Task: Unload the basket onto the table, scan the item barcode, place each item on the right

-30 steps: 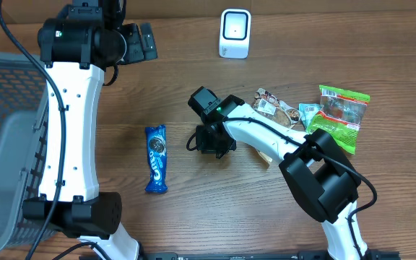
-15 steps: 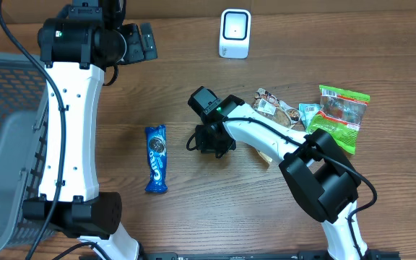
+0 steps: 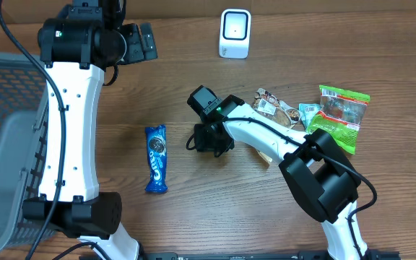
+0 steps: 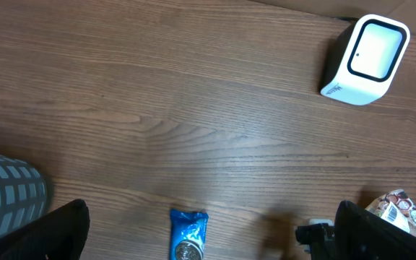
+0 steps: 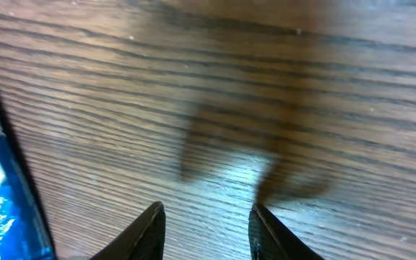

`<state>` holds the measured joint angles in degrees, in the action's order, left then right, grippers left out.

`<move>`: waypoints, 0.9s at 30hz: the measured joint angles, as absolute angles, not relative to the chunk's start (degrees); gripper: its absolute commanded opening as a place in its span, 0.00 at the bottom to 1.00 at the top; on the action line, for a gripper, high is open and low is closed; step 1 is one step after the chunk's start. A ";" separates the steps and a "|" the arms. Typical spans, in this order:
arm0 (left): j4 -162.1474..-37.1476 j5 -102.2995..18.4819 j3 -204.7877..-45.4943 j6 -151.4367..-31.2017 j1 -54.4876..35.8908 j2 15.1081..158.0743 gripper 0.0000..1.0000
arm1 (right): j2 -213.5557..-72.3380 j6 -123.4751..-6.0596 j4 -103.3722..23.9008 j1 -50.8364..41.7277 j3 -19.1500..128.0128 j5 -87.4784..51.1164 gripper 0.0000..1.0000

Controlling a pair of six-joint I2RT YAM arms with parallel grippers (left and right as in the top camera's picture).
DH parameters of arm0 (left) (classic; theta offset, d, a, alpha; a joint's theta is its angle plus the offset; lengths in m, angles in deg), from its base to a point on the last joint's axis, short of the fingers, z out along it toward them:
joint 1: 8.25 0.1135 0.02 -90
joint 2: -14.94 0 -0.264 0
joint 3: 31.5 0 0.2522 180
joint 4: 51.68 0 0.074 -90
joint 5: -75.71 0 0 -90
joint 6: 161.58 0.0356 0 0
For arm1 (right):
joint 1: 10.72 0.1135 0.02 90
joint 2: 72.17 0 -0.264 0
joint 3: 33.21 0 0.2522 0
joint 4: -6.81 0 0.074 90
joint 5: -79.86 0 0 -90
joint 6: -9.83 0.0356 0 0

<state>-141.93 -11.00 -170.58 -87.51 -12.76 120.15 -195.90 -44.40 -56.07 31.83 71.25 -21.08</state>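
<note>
1. Apparently at the pick-up stage. Found the right gripper (image 3: 206,139) low over the bare table (image 3: 193,209), just beside the Oreo pack (image 3: 156,159); cannot tell whether touching. From the right wrist: fingertips (image 5: 150,231) parted a little, only wood between, nothing pinched. Blue wrapper at the left edge of that view.
2. Judged next: shift the jaws leftward over the pack, straddle its narrow width, close, lift. Calls for a low, flat approach, since the thin wrapper lies flat on the wood and looks slippery.
3. Right arm: stretched forward and leftward across the table, wrist bent down, fingers pointing at the wood.
4. Passed over, off to the right: green packet (image 3: 341,115) and small wrappers (image 3: 276,108), well apart from the pack.
5. Farther off, left arm: held high near the far edge, left gripper (image 4: 211,209) spread wide, holding nothing, looking down over the table.
6. Farthest: white scanner (image 3: 235,32), standing near the far edge, well apart from the pack. After the lift, barcode to be turned toward its face; barcode not visible from any view.
</note>
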 measured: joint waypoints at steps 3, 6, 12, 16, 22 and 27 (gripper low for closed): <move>-141.93 -11.00 -170.58 -87.51 -12.74 120.15 1.00 | -195.90 -44.33 -55.55 32.13 71.25 -21.34 0.41; -141.93 -11.00 -170.58 -87.51 -12.74 120.15 1.00 | -195.90 -44.24 -53.87 32.77 71.25 -22.26 0.46; -141.93 -11.00 -170.58 -87.51 -12.74 120.15 1.00 | -195.96 -44.53 -43.40 34.97 71.23 -29.36 0.58; -141.93 -11.00 -170.58 -87.51 -12.74 120.15 1.00 | -196.00 -44.59 -40.99 37.29 71.23 -30.65 0.61; -141.93 -11.00 -170.58 -87.51 -12.74 120.15 1.00 | -196.49 -44.57 -39.44 42.36 71.23 -26.50 0.61; -141.93 -10.98 -170.58 -87.51 -12.74 120.15 1.00 | -198.78 -44.59 -38.59 45.12 71.23 -24.86 0.52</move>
